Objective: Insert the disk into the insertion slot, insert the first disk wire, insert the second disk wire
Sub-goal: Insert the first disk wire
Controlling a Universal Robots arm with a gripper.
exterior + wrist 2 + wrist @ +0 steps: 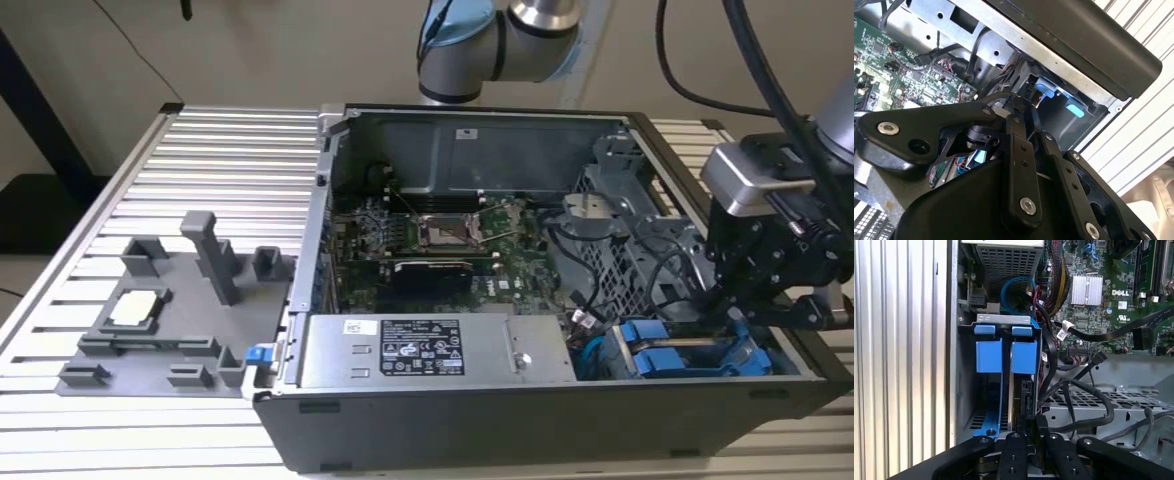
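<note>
The disk (1024, 356) stands on edge in the insertion slot (1004, 318), the grey drive cage at the case's front corner; in the exterior view the disk's blue carrier (663, 360) shows at the case's lower right. My black gripper (742, 316) hangs just above that cage. In the first wrist view the gripper (1031, 436) is shut on a black wire connector (1027, 396) pressed against the disk's back edge. A black cable (1050, 357) curves away from it. In the second wrist view the gripper (1021, 106) sits close to the blue tabs (1046, 92).
A second blue carrier (989, 355) sits beside the disk. The grey power-supply box (427, 350) lies along the case front, with the motherboard (441, 240) behind it. Loose black cables (1089, 390) cross the perforated cage (1104, 405). A grey fixture tray (160, 320) is on the exterior view's left.
</note>
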